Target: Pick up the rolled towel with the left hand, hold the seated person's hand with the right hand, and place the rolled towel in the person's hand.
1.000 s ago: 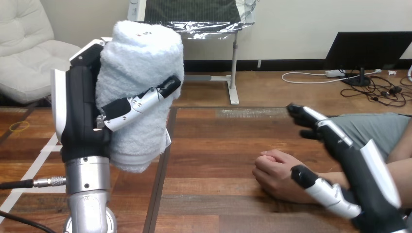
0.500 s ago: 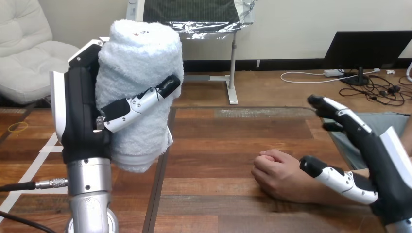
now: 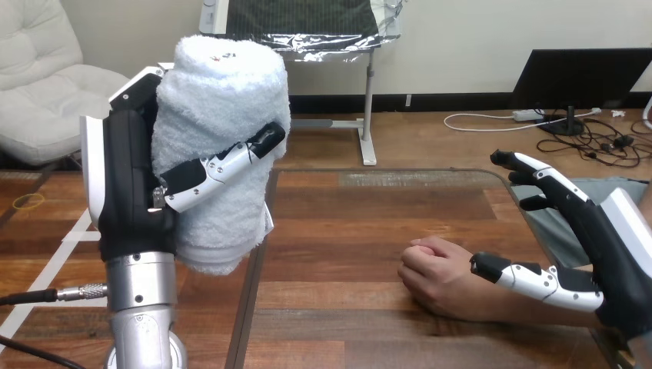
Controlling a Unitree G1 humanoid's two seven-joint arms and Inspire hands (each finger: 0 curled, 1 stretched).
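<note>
Head view, starting at the robot's right hand (image 3: pixel 607 246), black with white shells: over the last second it has drawn back toward the view's right edge and sunk a little. Its fingers (image 3: pixel 550 181) are spread and straight, pointing up and away. Its thumb (image 3: pixel 530 278) reaches out low, just beside the person's wrist (image 3: pixel 492 306); whether they touch cannot be told. It holds nothing, so I judge that the hold on the person's hand is not yet made and the approach is being reset rather than closed. The person's hand (image 3: pixel 434 273) has not shifted. It rests on the brown wooden table (image 3: pixel 346 223) as a loose fist, which would likely have to open before it can receive anything. Well apart at the left, the left hand (image 3: pixel 127 184) stays raised above the table, fingers and thumb curled round the white rolled terry towel (image 3: pixel 223 115), which stands upright in its grasp as before. A few reddish marks on the towel's top and a small white tag (image 3: pixel 267 221) at its lower edge are too small to read.
</note>
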